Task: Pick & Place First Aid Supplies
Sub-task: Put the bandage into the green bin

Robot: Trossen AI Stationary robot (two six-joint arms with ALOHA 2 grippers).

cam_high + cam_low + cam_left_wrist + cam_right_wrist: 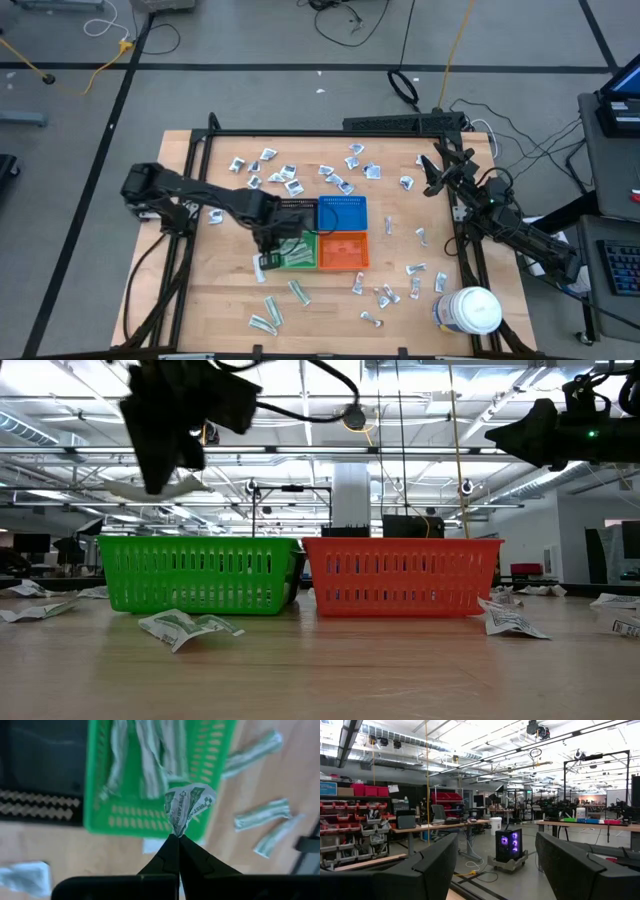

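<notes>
I've got the left gripper (178,836) jaws clenched on a crumpled packet (189,806), hanging over the green bin (150,815) at frame centre; several strip packets (150,760) lie inside. Right gripper (432,172) jaws released, upper right.

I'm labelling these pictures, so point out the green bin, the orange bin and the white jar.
green bin (200,572), low view, front wall.
orange bin (400,575), low view, front wall.
white jar (470,310), high view, its side.
</notes>
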